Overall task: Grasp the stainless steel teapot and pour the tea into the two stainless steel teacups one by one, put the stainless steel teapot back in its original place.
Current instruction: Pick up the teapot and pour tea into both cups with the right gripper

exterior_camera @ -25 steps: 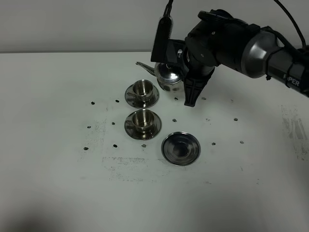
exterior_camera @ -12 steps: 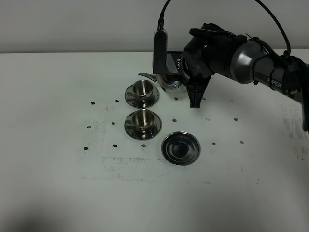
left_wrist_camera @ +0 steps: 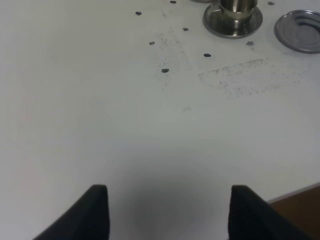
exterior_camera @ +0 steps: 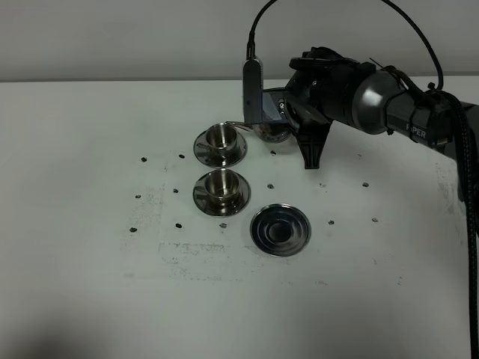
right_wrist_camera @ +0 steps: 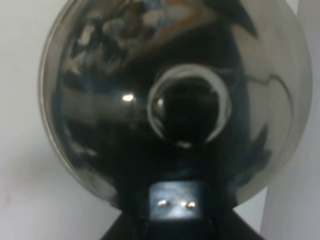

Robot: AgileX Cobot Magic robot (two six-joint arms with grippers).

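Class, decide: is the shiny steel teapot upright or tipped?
Tipped: the shiny squat steel teapot leans, thin spout dipping toward the farther small steel teacup.

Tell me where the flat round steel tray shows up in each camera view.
Exterior high: the tray lies on the table, just right of the near teacup and toward the camera.
Left wrist: the tray is cut by the picture's edge, beside the same teacup.
Right wrist: not in it; the held teapot fills the picture.
Shared landmark: the near teacup, in the exterior and left wrist views.
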